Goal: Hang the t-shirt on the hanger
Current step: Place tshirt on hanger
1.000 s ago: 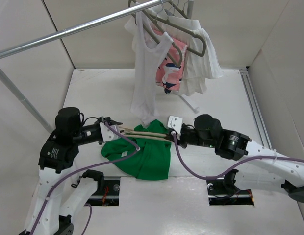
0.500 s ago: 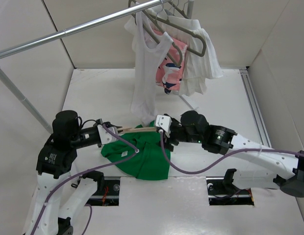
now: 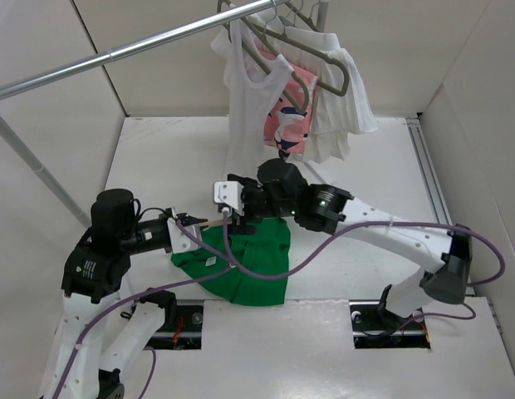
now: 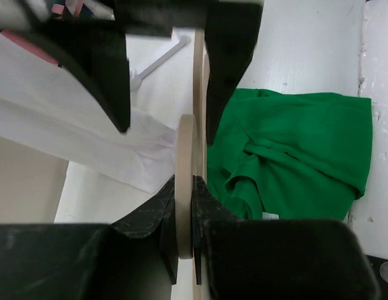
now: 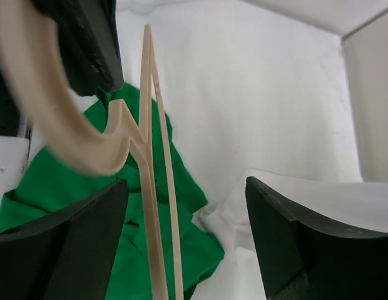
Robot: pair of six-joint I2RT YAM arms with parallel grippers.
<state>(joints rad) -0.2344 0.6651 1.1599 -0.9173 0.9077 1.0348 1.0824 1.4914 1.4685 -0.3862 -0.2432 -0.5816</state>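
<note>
The left gripper (image 4: 184, 194) pinches the hanger (image 4: 185, 140). The right gripper (image 5: 184, 187) is spread wide near it. The t-shirt (image 4: 294, 144) lies below them, not on yet. Next, I think, the right one should grab it.

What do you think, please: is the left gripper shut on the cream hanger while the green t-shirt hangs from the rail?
Not quite. The left gripper is shut on the hanger, but the t-shirt lies crumpled on the table, not hanging from the rail; the top external view shows it.
</note>
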